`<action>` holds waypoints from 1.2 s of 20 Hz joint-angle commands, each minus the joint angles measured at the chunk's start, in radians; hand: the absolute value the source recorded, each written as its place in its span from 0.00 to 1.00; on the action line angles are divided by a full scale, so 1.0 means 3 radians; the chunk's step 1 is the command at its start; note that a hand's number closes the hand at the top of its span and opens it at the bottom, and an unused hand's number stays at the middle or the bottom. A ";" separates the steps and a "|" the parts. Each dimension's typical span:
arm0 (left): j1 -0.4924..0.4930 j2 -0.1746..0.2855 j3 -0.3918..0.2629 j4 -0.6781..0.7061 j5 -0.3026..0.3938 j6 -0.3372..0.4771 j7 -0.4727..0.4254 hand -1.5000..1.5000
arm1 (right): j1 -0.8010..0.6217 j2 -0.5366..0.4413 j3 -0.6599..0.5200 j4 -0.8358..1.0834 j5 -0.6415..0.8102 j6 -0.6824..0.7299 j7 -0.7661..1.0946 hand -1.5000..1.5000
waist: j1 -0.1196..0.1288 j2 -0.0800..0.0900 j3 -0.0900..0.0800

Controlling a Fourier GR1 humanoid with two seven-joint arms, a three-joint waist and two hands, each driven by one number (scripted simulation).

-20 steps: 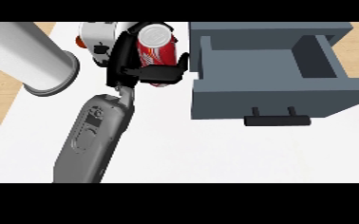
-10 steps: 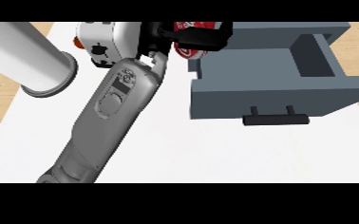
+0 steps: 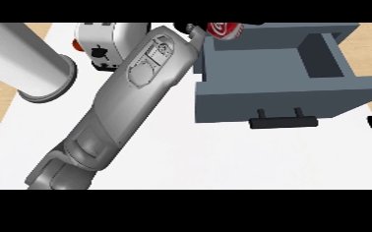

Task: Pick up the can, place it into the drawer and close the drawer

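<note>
a: the left hand (image 3: 192, 28) is right up at the counter's far edge, and only a black sliver of it shows. the long grey forearm (image 3: 131, 98) slants up from the near left corner.

b: and the can (image 3: 225, 29)?

a: it's red, in that hand, with black fingers curled against its side. it sits over the far left corner of the drawer (image 3: 276, 103), on the rim line, with its top cut off by the view's upper edge.

b: is the drawer open?

a: wide open, over the counter's right half. its grey walls are bare and its black handle (image 3: 283, 123) faces the near edge. the inside lies free to the right of the can.

b: what's crowding the left side?

a: a white cylinder (image 3: 40, 64) stands at the far left corner. a white and orange object (image 3: 102, 49) is just behind the forearm, partly hidden by it. the forearm passes between that object and the drawer's left wall, close to both.

b: and the near side?

a: white counter (image 3: 218, 162) runs along the near edge from the forearm to the right corner.
</note>
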 commanded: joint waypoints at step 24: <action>-0.0817 0.0000 -0.0780 0.1577 0.0970 0.0372 -0.0687 1.00 | -0.0402 -0.0086 0.0011 0.0152 0.0058 -0.0058 0.0160 0.00 | -0.0198 0.0058 0.0007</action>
